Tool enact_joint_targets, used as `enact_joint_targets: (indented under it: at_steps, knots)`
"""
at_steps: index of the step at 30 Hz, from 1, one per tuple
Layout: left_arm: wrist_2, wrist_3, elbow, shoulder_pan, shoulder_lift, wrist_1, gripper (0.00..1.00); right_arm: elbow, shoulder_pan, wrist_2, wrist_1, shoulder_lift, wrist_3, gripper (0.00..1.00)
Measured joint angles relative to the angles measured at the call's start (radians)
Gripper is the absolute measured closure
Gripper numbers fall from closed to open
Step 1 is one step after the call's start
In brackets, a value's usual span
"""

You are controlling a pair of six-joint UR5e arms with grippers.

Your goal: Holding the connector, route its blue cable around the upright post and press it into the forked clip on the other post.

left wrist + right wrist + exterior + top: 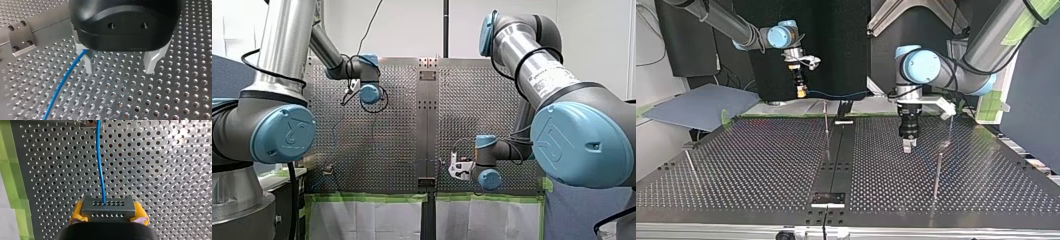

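- The right gripper (108, 213) is clenched on the connector (107, 206). The yellow pads press its two sides, and the cable (100, 165) leaves its face and runs straight ahead over the table (162, 170).
- In the top view this gripper hangs high over the far edge of the table, at the view's left. The cable goes from it toward the view's right, beyond the post (826, 122). It does not seem to bend around the post yet, so the routing looks hardly begun.
- The left gripper (120, 70) is released — its metal fingers (89, 65) stand apart with nothing between them. The cable passes just beside one finger, on its outer side. Whether they touch cannot be told.
- The other post (937, 175) stands near the left gripper in the top view. Something small sits on it, probably the clip (944, 145), but it is too small to be sure.
- First risk: the cable may catch on that finger when the right arm pulls, because the two lie so close.
- Second risk: a tight cable could twist the connector in the pads, or pull it out.
- Third risk: if it is carried too high, the cable may slip over the post's top instead of bending around it — then it would reach the clip slack and at a wrong angle.
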Motion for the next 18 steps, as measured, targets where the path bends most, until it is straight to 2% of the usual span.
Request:
enact_joint_targets:
  at_steps: [10,18]
  knots:
    - [-0.02,0.016,-0.004,-0.019,-0.005,-0.013,0.0,0.0,0.003,0.0,0.0,0.001,0.0,1.0]
    - [-0.073,0.068,-0.005,-0.048,-0.059,-0.05,0.0,0.0,0.006,0.0,0.0,0.001,-0.001,1.0]
